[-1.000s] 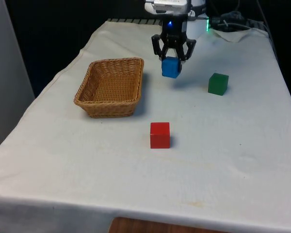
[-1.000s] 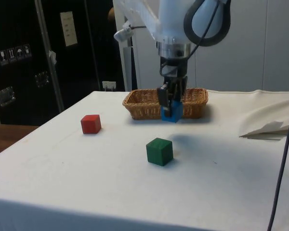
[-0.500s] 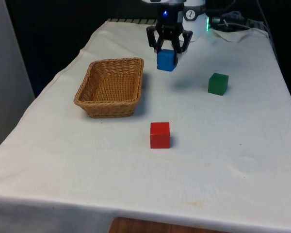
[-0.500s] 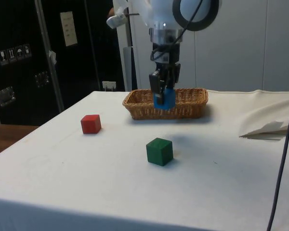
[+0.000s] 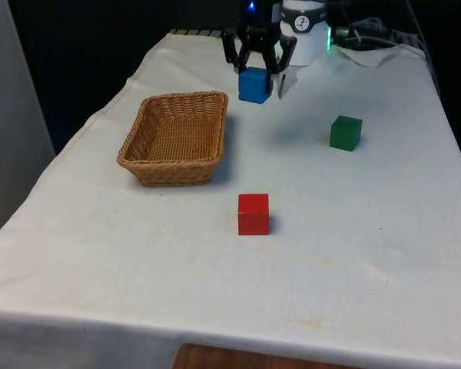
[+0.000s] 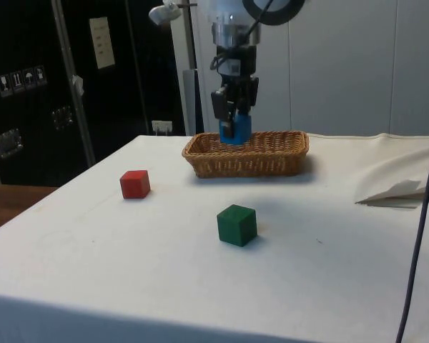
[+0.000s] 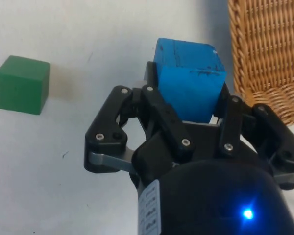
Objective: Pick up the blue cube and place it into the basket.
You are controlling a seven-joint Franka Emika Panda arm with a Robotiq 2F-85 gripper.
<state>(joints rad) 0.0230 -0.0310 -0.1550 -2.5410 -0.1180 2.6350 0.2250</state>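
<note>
Jaws clamped tight on the blue cube (image 5: 255,84), one finger on each side face, cube filling the gap between them; in the wrist view the gripper (image 7: 186,105) pinches the cube's lower part and the rest sticks out beyond the fingertips. Vs 1 s ago: gripper (image 5: 257,75) is higher above the cloth and has shifted toward the basket (image 5: 177,138), now sitting up beyond the basket's far corner on the front view's right; 1 s ago cube hung lower, more to the green cube's side. In the side view 1 s ago cube hung in front of the basket wall; now gripper (image 6: 235,118) holds it up at rim level of the basket (image 6: 247,153). Cube not over the basket's opening yet, well clear of the table (image 5: 353,254). In the wrist view the basket's wicker rim (image 7: 264,54) lies just beside the held cube. Basket: woven, rectangular, open top; what shows of its inside in the front view is bare wicker, nothing in it. Green cube (image 5: 345,132) sits on the cloth well apart from the basket, on the front view's right, unmoved. Red cube (image 5: 253,214) near the basket's near corner, toward the front camera, also unmoved.
</note>
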